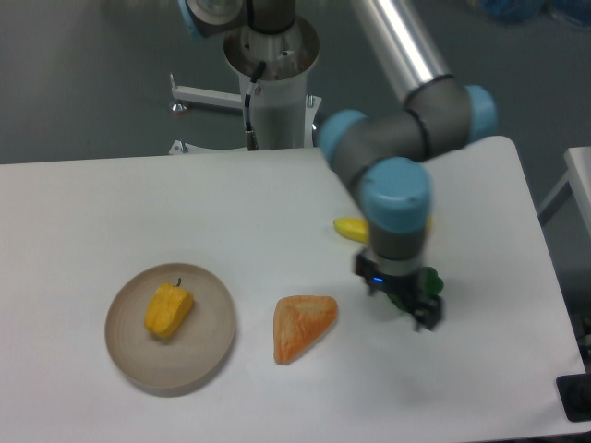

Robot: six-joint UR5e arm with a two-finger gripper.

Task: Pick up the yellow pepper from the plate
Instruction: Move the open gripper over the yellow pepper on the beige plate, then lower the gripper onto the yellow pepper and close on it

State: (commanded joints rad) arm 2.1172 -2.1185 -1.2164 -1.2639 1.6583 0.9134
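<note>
Yellow pepper (168, 310) lying on plate (211, 355), well left of gripper (417, 308), jaw state unreadable, low above green pepper (430, 280); risk of knocking wedge (302, 326) crossing over.

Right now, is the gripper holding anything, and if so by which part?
Nothing is held. The gripper hangs over the green pepper, far from the yellow pepper, which lies untouched on the plate.

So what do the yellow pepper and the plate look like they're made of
Yellow pepper: probably plastic or foam, a toy; flat even colour, matte, soft blocky edges. Plate: uniform beige with a dull finish and a smooth raised rim, likely plastic or glazed ceramic; the picture cannot settle which.
</note>
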